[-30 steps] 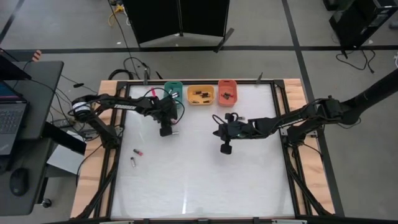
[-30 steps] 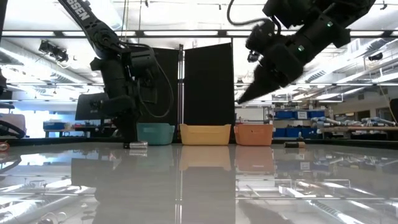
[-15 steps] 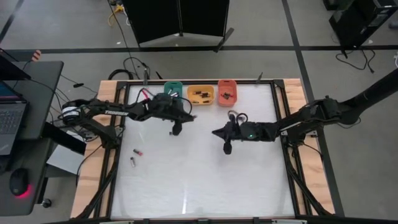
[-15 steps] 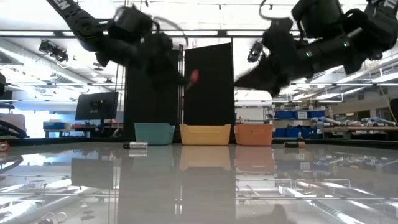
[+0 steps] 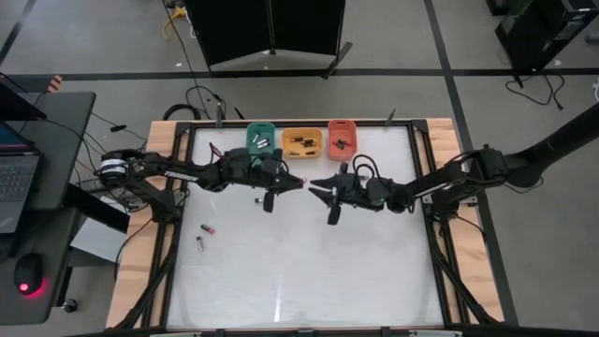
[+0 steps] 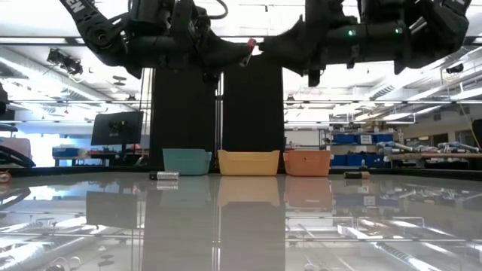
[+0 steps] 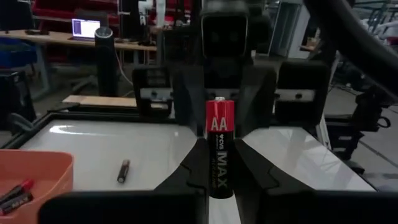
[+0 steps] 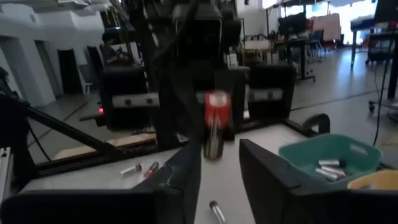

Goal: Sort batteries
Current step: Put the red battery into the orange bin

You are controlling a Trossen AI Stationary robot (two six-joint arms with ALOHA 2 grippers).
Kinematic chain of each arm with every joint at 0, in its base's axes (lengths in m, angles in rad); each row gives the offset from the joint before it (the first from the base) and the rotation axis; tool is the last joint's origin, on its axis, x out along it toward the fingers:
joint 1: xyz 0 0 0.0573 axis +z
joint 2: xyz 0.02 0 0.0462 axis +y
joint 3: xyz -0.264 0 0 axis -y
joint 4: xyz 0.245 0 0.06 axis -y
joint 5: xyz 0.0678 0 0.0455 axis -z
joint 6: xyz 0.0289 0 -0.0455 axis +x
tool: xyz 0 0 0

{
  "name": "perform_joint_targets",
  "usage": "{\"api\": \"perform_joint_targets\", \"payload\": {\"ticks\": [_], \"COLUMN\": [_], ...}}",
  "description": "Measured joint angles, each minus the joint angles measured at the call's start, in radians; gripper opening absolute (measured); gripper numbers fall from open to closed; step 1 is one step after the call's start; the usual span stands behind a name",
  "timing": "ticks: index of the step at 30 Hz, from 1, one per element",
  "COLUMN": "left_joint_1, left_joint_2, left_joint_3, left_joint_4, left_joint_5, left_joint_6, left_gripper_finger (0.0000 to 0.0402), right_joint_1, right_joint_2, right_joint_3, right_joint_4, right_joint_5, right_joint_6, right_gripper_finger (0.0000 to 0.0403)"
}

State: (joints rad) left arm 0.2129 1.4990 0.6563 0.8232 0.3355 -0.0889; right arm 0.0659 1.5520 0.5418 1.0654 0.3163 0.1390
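High over the middle of the table my two grippers are nearly tip to tip. My left gripper (image 5: 292,179) is shut on a red-and-black AA battery (image 7: 219,124). My right gripper (image 5: 316,183) faces it from the right, open. Its two fingers (image 8: 186,171) are still just short of the battery's red end (image 8: 215,112). More batteries lie on their sides on the table at the left (image 5: 207,227) (image 5: 199,243). The green (image 5: 261,137), orange (image 5: 301,141) and red (image 5: 342,139) trays stand at the far edge. My left gripper pinches the battery's black end (image 7: 217,171) between its two fingers (image 7: 186,174). The fingers lie level, pointing toward the table's right, along the battery. The red end sticks out past the fingertips toward my right gripper. The battery is lifted well clear of the table.
Single batteries lie on the table below the grippers (image 8: 216,211) and near the red tray (image 7: 124,171). All three trays hold batteries. A dark frame runs round the white table top (image 5: 299,271), and the near half has free room.
My left gripper has risen from the table near the green tray with the battery, swung toward the right and turned level. My right gripper has risen too, moved toward the left and turned level, so that the two now face each other.
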Motion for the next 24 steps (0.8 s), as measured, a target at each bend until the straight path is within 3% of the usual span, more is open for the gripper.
{"api": "perform_joint_targets", "payload": {"ticks": [5,11,18,24], "left_joint_1": [-0.026,-0.049,-0.052,-0.053], "left_joint_2": [0.002,0.011,0.068,0.121], "left_joint_3": [0.000,0.001,0.031,0.092], "left_joint_4": [0.000,0.032,0.086,0.087], "left_joint_5": [-0.017,-0.059,-0.054,-0.029], "left_joint_6": [0.002,0.001,-0.020,-0.019], "left_gripper_finger": [0.0044,0.0044,0.0044,0.0044], "right_joint_1": [0.004,0.005,0.005,0.005], "right_joint_2": [0.000,0.000,0.000,-0.002], "right_joint_3": [0.030,0.049,0.060,0.060], "right_joint_4": [-0.003,-0.003,-0.004,-0.002], "right_joint_5": [-0.001,-0.020,-0.054,-0.053], "right_joint_6": [-0.012,-0.036,-0.052,-0.065], "right_gripper_finger": [0.0146,0.0154,0.0141,0.0107]}}
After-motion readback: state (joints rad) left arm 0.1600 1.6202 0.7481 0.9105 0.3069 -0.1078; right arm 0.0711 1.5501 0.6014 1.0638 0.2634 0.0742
